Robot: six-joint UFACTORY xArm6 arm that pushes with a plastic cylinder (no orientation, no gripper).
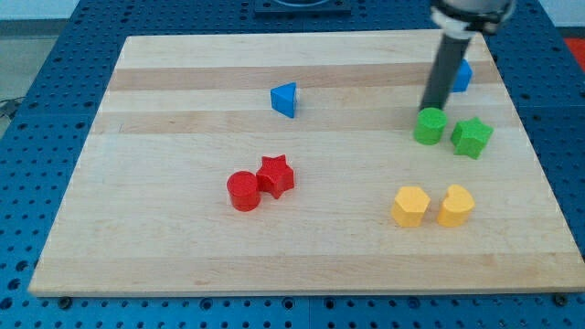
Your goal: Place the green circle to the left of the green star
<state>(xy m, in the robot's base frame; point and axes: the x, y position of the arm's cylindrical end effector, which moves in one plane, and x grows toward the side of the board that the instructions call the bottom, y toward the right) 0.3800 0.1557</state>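
Stage: nearly done | green circle [430, 126] just left of green star [472, 137], small gap between | my tip [430, 109] at circle's top edge | hand: none, bare rod holds nothing | table [183, 265] | left: at most 1 final nudge.

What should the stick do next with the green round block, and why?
Probably nothing big: the green circle already sits just left of the green star. My tip rests at the circle's top edge, so I'd ease it up and away without bumping either block.
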